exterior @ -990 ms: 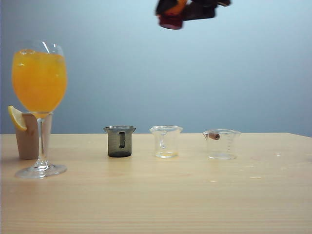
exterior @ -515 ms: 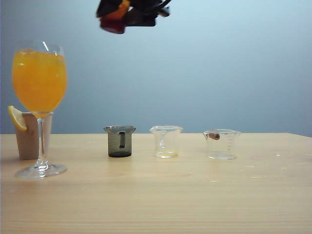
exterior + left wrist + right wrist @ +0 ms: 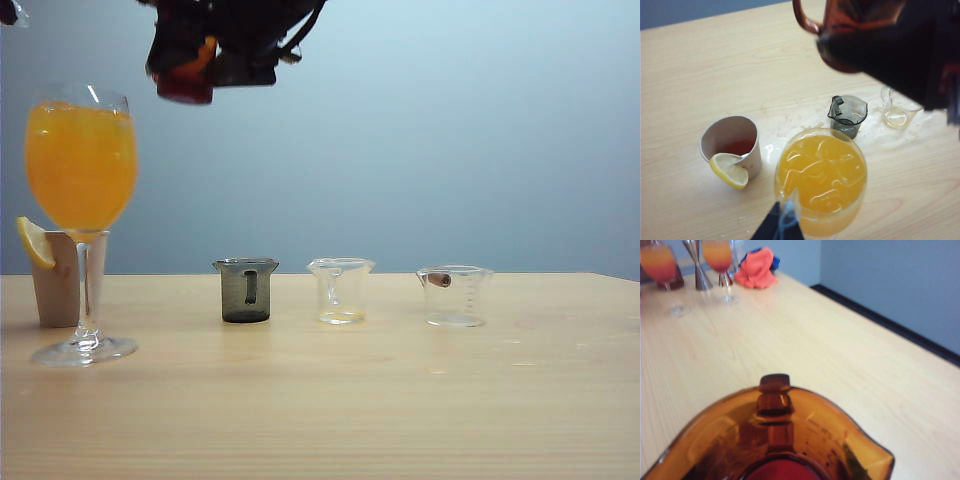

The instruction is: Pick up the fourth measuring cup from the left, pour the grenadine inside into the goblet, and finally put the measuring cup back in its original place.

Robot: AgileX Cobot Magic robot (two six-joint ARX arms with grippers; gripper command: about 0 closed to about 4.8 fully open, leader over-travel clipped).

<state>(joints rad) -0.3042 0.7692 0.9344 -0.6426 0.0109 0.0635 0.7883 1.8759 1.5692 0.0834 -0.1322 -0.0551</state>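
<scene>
Four small measuring cups show in all: a smoky grey one [image 3: 246, 290] and two clear ones [image 3: 341, 290] [image 3: 456, 295] standing in a row on the desk [image 3: 320, 410], and one amber cup [image 3: 770, 445] with red liquid [image 3: 782, 474] carried in the air. There is one tall goblet [image 3: 80, 200] of orange juice [image 3: 80, 165], one beige holder [image 3: 58, 278] and one lemon slice [image 3: 34, 242]. Far off in the right wrist view stand two more filled stemmed glasses [image 3: 659, 270] [image 3: 719, 262], two metal jiggers [image 3: 701, 270] and one orange-red cloth [image 3: 756, 267].
</scene>
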